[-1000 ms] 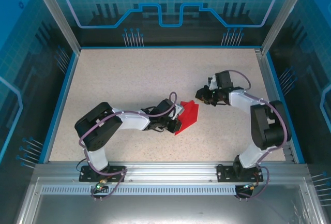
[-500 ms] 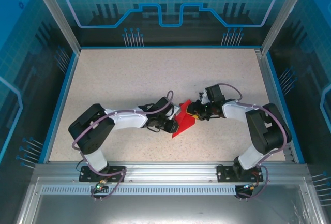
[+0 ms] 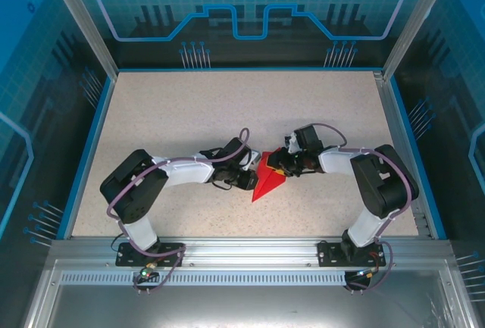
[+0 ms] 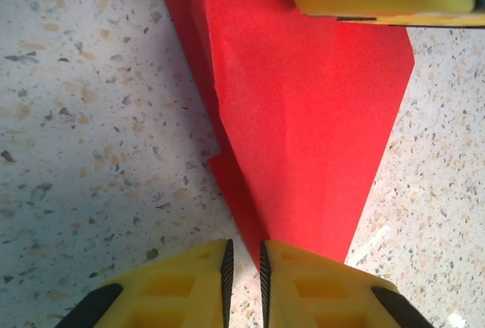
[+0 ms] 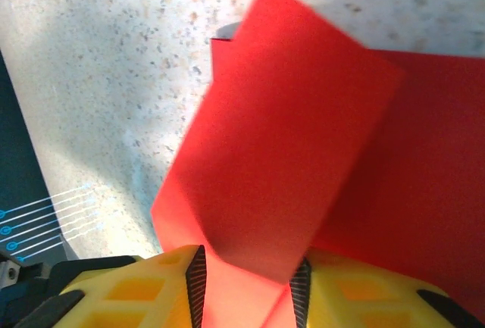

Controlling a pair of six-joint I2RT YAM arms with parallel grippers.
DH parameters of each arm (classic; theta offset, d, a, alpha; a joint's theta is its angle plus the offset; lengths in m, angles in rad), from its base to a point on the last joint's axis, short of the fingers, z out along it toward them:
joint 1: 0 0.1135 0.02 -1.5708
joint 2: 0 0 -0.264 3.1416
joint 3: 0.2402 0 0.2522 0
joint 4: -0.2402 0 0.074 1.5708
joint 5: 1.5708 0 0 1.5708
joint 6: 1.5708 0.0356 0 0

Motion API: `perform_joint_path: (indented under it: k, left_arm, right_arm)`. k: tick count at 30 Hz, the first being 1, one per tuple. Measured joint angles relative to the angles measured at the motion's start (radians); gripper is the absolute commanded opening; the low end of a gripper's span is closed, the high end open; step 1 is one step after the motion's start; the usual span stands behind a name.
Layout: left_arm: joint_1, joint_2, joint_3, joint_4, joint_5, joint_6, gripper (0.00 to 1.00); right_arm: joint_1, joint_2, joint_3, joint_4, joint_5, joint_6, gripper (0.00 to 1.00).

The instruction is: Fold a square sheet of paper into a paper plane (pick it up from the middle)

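**A robot test cell in a lab**

We see a speckled tabletop (image 3: 189, 116) around the grippers, edged by a blue rim (image 3: 89, 146); beyond them stand aluminium frame posts (image 3: 79, 17) and blue printed panels (image 3: 250, 2) with circuit graphics; nearer than them runs a metal rail (image 3: 242, 248).

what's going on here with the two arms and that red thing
Two robot arms are folding a red paper into a plane in the middle of the table. The paper is already a folded pointed shape. The left gripper is beside the paper with nothing between its nearly shut jaws, while the right gripper has a raised flap between its jaws from the opposite side.
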Motion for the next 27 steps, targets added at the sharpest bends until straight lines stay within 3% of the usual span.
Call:
perform_joint_path:
  k: [8,15,19,27]
  left_arm:
    - [0.025,0.005,0.000,-0.001,0.013,-0.001,0.26]
    - [0.087,-0.060,-0.020,-0.019,0.062,-0.047,0.46]
    - [0.125,-0.133,-0.048,-0.024,0.102,-0.092,0.52]
    - [0.186,-0.268,-0.163,0.033,0.201,-0.238,0.59]
  right_arm:
    - [0.045,0.038,0.001,0.056,-0.012,0.034,0.27]
    - [0.070,0.046,0.001,0.079,-0.014,0.044,0.10]
    - [0.072,0.039,0.001,0.091,-0.016,0.047,0.01]
    - [0.072,-0.092,0.001,0.092,-0.019,0.061,0.00]
